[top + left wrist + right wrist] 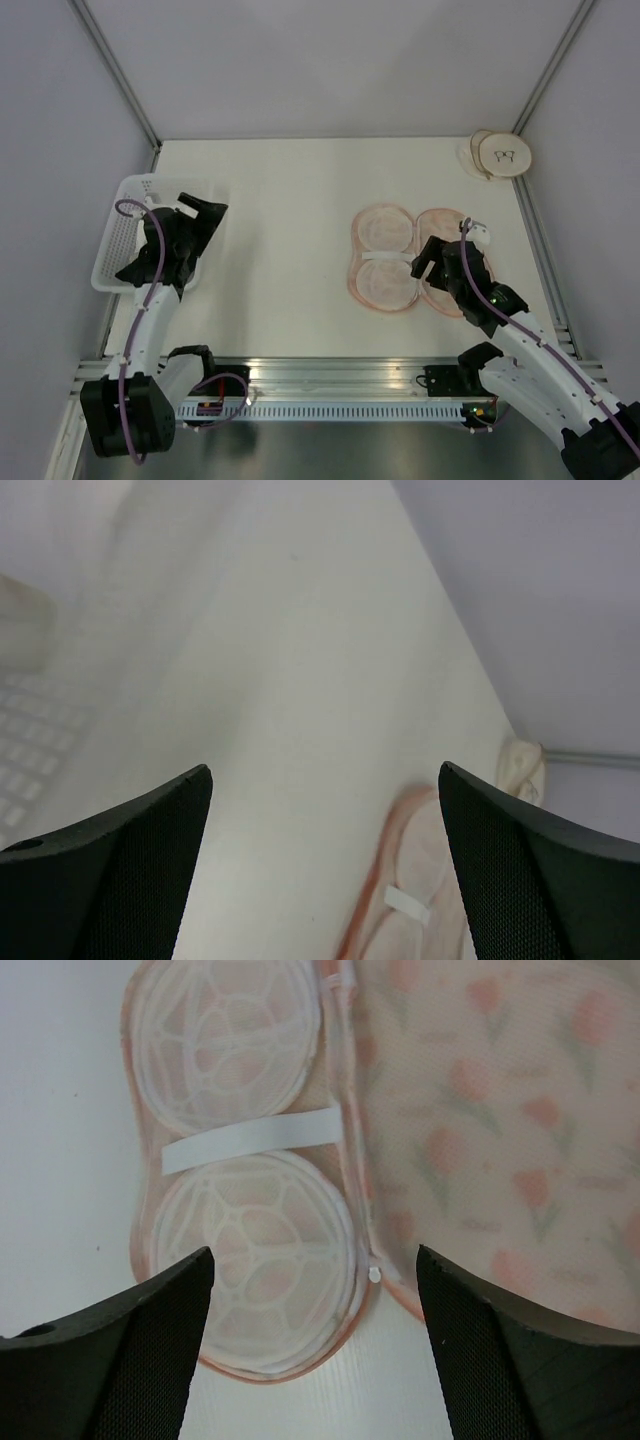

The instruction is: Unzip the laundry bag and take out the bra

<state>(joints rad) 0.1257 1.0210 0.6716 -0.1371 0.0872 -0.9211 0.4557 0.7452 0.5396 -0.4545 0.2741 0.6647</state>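
Observation:
The laundry bag (pixel 385 258) lies unzipped and spread flat at mid-right of the table. Its inner half with white lattice domes (pixel 240 1040) and a white strap (pixel 250 1137) faces up. The tulip-print half (pixel 500 1110) lies beside it, and the white zip pull (pixel 375 1274) sits at the near join. My right gripper (pixel 432 262) hovers open just above that near edge (pixel 315 1360), empty. My left gripper (pixel 205 215) is open and empty over the white basket; the bag's edge (pixel 400 850) shows in its view. I see no bra for certain.
A white lattice basket (pixel 125 225) stands at the left table edge, and a blurred pale lump (pixel 20 630) shows by its mesh. A small cream rounded item (pixel 500 155) lies in the back right corner. Frame posts and grey walls border the table.

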